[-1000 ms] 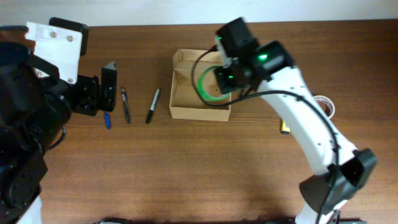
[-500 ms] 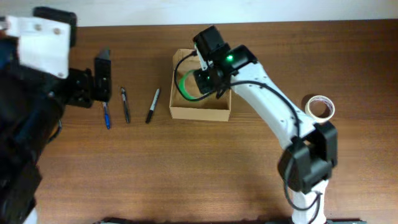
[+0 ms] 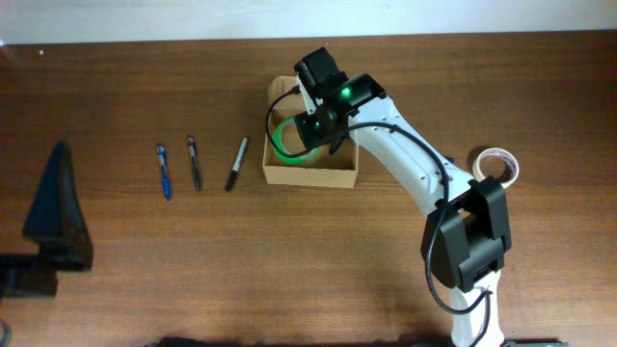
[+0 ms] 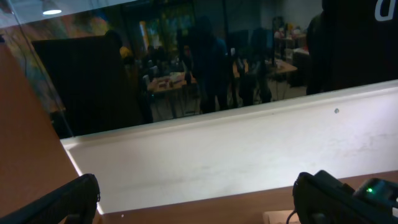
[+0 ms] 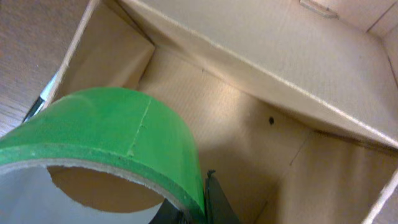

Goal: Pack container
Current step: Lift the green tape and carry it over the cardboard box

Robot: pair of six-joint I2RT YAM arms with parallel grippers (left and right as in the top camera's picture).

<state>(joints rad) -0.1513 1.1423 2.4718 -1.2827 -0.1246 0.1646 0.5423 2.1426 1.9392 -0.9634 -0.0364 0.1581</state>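
Box sits open at mid-table toward the far edge, long side facing the near edge, w/ the tabletop bare wood round it. Inside is plain tan card, and one flap slants across the upper part of the right wrist view.

R gripper is down over the box's left half, fingers pressed together on the wall of a green tape roll. One dark fingertip shows inside the ring, w/ the green band running btwn the tips. Roll hangs tilted, its open hole facing the wrist cam, box floor visible thru the hole. From overhead the roll's outer edge overlaps the box's left wall. Can't tell if it touches the floor or wall. White R arm reaches in from the near-right side.

L gripper is up high, cam aimed at the back wall. Jaws are spread wide, nothing btwn them. Overhead shows only a dark wedge of the L arm at the left edge, well apart from the box.

Left of the box, three pens lie in a row, roughly parallel: blue pen farthest out, black pen next, black marker just beside the box's left wall, not touching. A pale tape roll lies flat on the right, near the R arm.
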